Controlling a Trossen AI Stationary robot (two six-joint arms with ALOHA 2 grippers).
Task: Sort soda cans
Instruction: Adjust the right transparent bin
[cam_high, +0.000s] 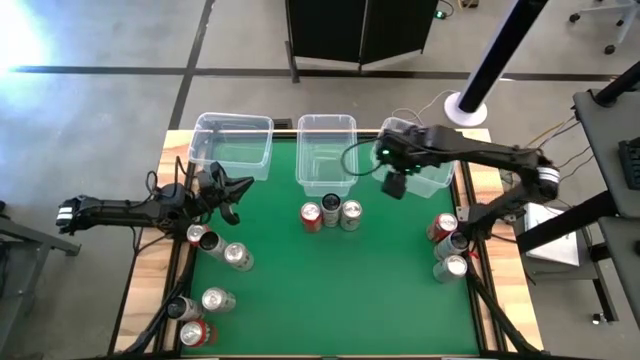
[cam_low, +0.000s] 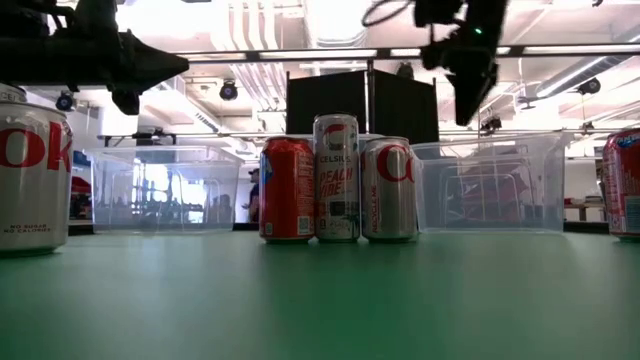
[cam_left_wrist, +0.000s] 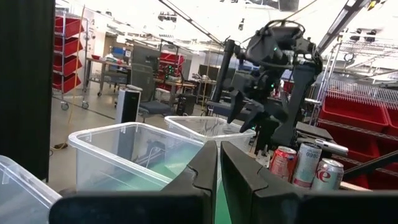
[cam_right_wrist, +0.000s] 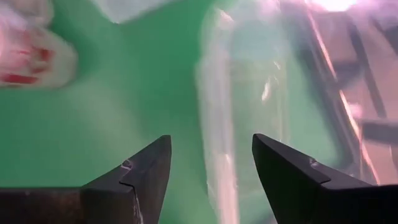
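Soda cans (cam_high: 330, 213) blur in the right wrist view; right pincer (cam_right_wrist: 211, 171) gapes empty, left pincer (cam_left_wrist: 219, 171) nearly closed.

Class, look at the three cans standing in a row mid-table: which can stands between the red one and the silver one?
In the low view, a taller Celsius can stands between the red can and the silver can.

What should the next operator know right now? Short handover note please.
Left gripper: shut, empty, above the table's left side near the left bin.
Right gripper: open, empty, raised by the right bin.
Soda cans: three upright at centre in front of the middle bin; two at the left; three at the near-left corner; three at the right edge.
Done: nothing visible, all three bins look empty.
Left: sort every can into the bins.
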